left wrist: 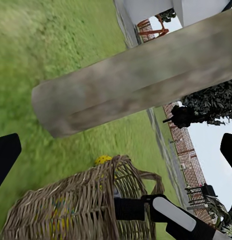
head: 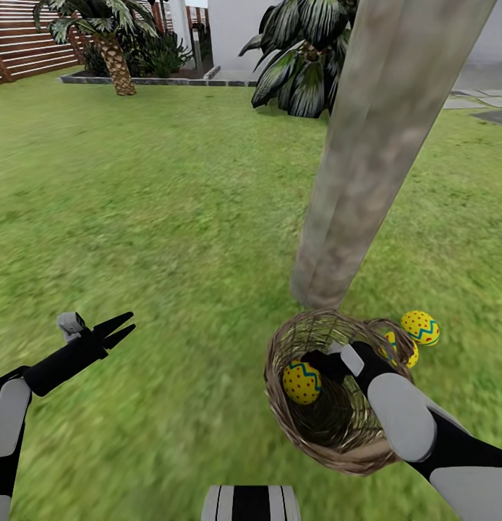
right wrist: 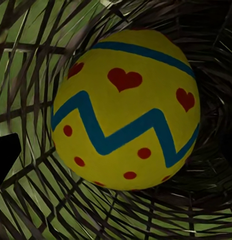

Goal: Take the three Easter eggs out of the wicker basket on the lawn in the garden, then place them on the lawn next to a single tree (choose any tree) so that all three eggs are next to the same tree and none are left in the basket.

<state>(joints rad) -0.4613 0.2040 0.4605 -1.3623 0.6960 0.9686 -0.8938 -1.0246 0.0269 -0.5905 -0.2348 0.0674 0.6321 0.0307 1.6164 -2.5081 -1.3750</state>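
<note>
One Easter egg [head: 301, 382] lies inside the upright wicker basket [head: 330, 441], which sits on the lawn [head: 171, 217] close to the tree trunk [head: 374, 152]. Two eggs [head: 420, 327] lie on grass just beyond the basket, beside the trunk. The right gripper [head: 325, 359] reaches into the basket; its state cannot be told. The left gripper [head: 121, 327] hangs released, well apart from the basket.

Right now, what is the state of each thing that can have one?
Brown wicker basket: standing upright, by the grey-brown tree trunk.
Yellow zigzag egg: inside basket.
Two yellow eggs: out on the lawn.
Left pincer: open, empty.
Right pincer: inside basket, state unclear.
</note>
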